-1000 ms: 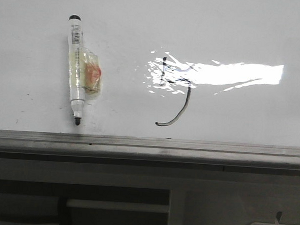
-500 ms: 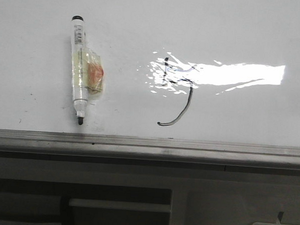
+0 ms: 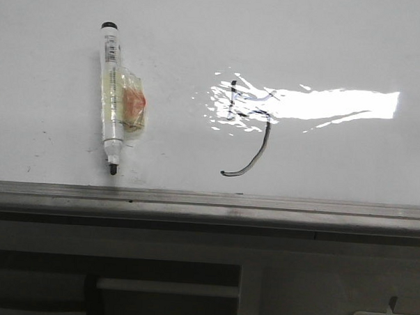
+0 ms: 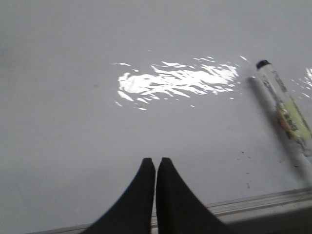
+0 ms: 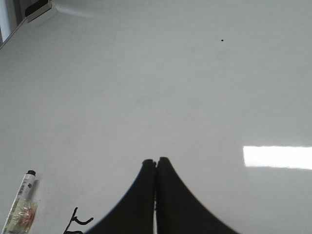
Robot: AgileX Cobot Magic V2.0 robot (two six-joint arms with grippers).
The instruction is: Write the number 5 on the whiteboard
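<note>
So the number 5 [image 3: 247,128] is sitting on the whiteboard [image 3: 341,38], drawn in thin black strokes: a short upright bit, a little crossbar, then a long hooked tail curling down toward the grey rail [image 3: 208,203]. Its top half is half lost in a bright glare patch [image 3: 317,103]. Off to its left, well apart, lies the marker [image 3: 111,97], uncapped, tip pointing at the rail, with some clear tape and an orange-ish blob around its middle. My left gripper [image 4: 156,163] has its fingers pressed together, nothing between them, hovering over bare board with the marker off to one side. My right gripper [image 5: 156,163] is pinched closed too and empty, with the top strokes of the 5 just beside it.
</note>
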